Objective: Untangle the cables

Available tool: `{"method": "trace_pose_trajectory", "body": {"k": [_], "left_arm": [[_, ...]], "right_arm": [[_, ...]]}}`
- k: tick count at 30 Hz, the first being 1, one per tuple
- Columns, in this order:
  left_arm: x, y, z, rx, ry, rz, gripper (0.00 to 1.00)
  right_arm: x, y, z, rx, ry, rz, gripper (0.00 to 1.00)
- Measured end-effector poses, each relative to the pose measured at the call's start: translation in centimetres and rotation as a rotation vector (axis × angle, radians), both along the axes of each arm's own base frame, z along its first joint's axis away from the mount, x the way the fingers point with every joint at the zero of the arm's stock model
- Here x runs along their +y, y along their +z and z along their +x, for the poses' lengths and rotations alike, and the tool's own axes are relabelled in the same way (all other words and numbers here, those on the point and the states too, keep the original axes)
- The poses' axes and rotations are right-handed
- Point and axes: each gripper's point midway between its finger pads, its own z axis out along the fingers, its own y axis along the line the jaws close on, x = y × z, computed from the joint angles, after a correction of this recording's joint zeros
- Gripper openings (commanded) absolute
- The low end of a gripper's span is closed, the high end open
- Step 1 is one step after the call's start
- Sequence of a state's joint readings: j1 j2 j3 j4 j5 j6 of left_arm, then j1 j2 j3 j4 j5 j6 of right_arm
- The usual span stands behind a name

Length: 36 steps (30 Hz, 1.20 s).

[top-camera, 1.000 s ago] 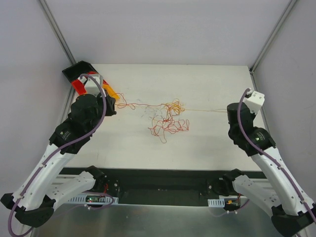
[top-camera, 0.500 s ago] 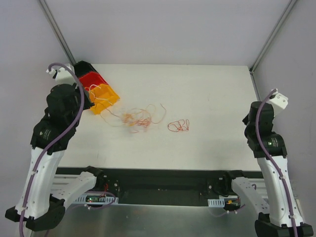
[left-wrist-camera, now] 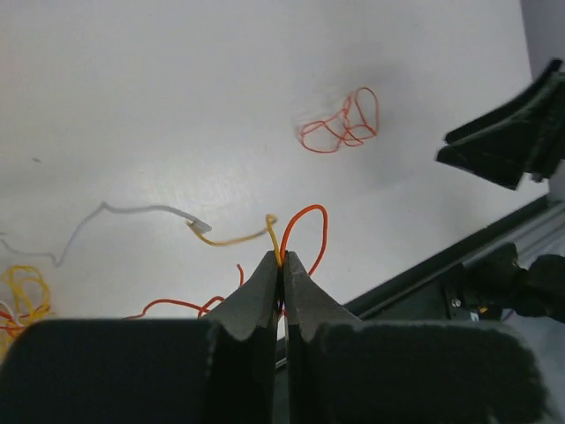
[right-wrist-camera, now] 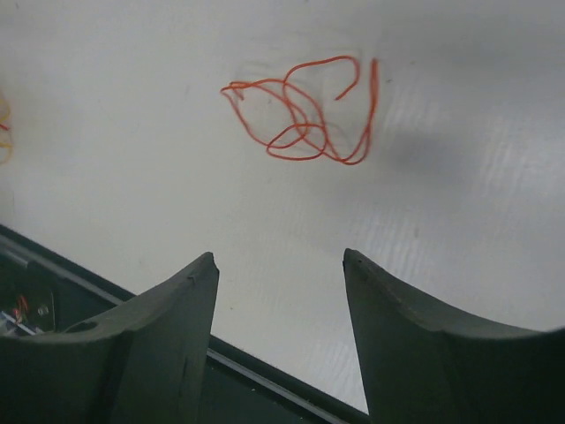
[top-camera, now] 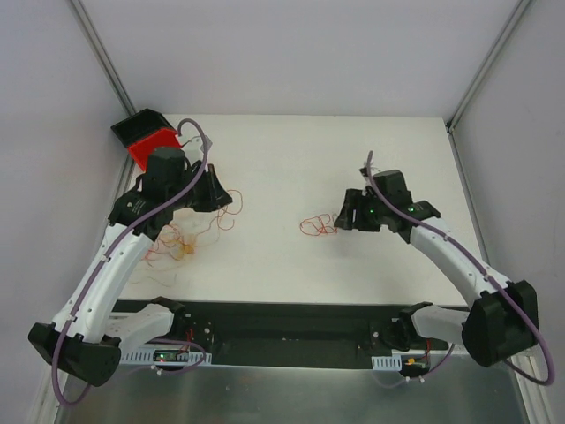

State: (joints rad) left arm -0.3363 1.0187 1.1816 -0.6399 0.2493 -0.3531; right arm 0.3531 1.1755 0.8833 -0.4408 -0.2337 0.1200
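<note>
The left gripper [left-wrist-camera: 282,261] has its jaws pressed together on two strands, one yellow cable [left-wrist-camera: 240,238] and one orange cable [left-wrist-camera: 305,210], above the white table [top-camera: 291,159]. One white cable [left-wrist-camera: 132,210] trails off leftward toward a loose tangle [top-camera: 181,245] near the front edge. The right gripper [right-wrist-camera: 278,258], jaws apart and holding nothing, hovers beside a single red cable [right-wrist-camera: 305,119] coiled alone mid-table. One red bin [top-camera: 150,147] sits at the far-left corner.

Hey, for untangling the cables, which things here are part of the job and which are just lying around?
Part of the job:
red cable coil
mixed cable tangle of orange, yellow and white
left gripper, shut on strands of that tangle
right gripper, open, near the coil

Just lying about:
red bin, far left corner
</note>
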Motion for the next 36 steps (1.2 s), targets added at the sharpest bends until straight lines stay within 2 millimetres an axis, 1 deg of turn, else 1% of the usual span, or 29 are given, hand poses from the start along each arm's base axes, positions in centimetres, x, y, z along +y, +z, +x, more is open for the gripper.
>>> {"method": "trace_pose_trajectory", "body": {"k": [2, 4, 6, 7, 9, 10, 11, 12, 14, 15, 16, 17, 19, 20, 21, 22, 24, 25, 28, 30, 33, 34, 36], "left_arm": [[-1.7, 0.0, -0.6, 0.021, -0.061, -0.057, 0.00], [-3.2, 0.7, -1.2, 0.012, -0.119, -0.093, 0.00], [-4.6, 1.9, -2.0, -0.004, -0.180, -0.127, 0.00], [-5.2, 2.6, -2.4, -0.017, -0.208, -0.142, 0.00], [-6.1, 4.0, -2.9, -0.044, -0.247, -0.165, 0.00], [-6.7, 5.5, -2.9, -0.087, -0.268, -0.184, 0.00], [-6.7, 5.6, -2.9, -0.091, -0.268, -0.186, 0.00], [-6.7, 5.9, -2.7, -0.103, -0.264, -0.188, 0.00], [-6.6, 5.8, -2.2, -0.110, -0.247, -0.181, 0.01], [-6.5, 5.0, -1.9, -0.101, -0.234, -0.171, 0.05], [-6.6, 4.5, -1.8, -0.089, -0.232, -0.166, 0.16], [-6.6, 3.7, -1.6, -0.070, -0.231, -0.158, 0.36], [-6.8, 0.9, -1.2, -0.004, -0.229, -0.128, 0.58], [-6.9, -0.8, -1.1, 0.045, -0.225, -0.113, 0.70], [-7.0, -2.7, -1.1, 0.094, -0.224, -0.092, 0.79], [-7.0, -4.4, -1.2, 0.141, -0.225, -0.068, 0.80], [-6.9, -6.7, -1.4, 0.208, -0.223, -0.029, 0.81], [-7.0, -7.5, -1.5, 0.229, -0.229, -0.011, 0.78], [-7.6, -7.8, -1.0, 0.229, -0.253, 0.004, 0.58], [-8.8, -7.3, 0.4, 0.210, -0.277, 0.001, 0.56], [-11.8, -7.0, 3.7, 0.177, -0.332, 0.001, 0.62], [-12.7, -7.2, 4.7, 0.169, -0.350, 0.006, 0.63], [-15.3, -8.4, 6.7, 0.150, -0.408, 0.030, 0.64]], "right_arm": [[2.3, -0.9, -0.7, 0.027, 0.076, 0.005, 0.64], [3.6, -1.6, -1.1, 0.044, 0.115, 0.003, 0.68], [4.1, -2.1, -1.0, 0.052, 0.123, 0.004, 0.72], [4.2, -2.2, -0.8, 0.052, 0.121, 0.002, 0.74], [3.9, -2.5, -0.4, 0.046, 0.098, -0.019, 0.75], [3.2, -2.7, 0.5, 0.028, 0.055, -0.061, 0.74], [3.2, -2.7, 0.5, 0.027, 0.053, -0.063, 0.73], [2.7, -2.9, 0.9, 0.028, 0.031, -0.089, 0.71], [2.2, -3.2, 1.9, 0.030, -0.007, -0.133, 0.61], [2.1, -3.5, 2.5, 0.033, -0.024, -0.153, 0.58], [2.0, -3.8, 3.0, 0.038, -0.037, -0.168, 0.55], [1.8, -4.1, 3.3, 0.045, -0.049, -0.178, 0.51], [1.7, -4.7, 4.0, 0.066, -0.069, -0.189, 0.47], [1.4, -5.1, 4.2, 0.076, -0.080, -0.192, 0.46], [1.2, -5.3, 4.5, 0.086, -0.089, -0.191, 0.45], [0.8, -5.6, 4.8, 0.101, -0.100, -0.185, 0.46], [0.6, -6.2, 5.2, 0.127, -0.106, -0.177, 0.45], [0.6, -6.5, 5.5, 0.138, -0.103, -0.171, 0.45], [1.2, -7.1, 6.0, 0.160, -0.077, -0.151, 0.45], [1.5, -7.5, 6.0, 0.171, -0.061, -0.144, 0.44], [2.0, -8.0, 6.1, 0.195, -0.041, -0.127, 0.42], [2.1, -8.2, 6.1, 0.204, -0.038, -0.122, 0.42], [2.1, -8.5, 6.2, 0.219, -0.036, -0.117, 0.40]]}}
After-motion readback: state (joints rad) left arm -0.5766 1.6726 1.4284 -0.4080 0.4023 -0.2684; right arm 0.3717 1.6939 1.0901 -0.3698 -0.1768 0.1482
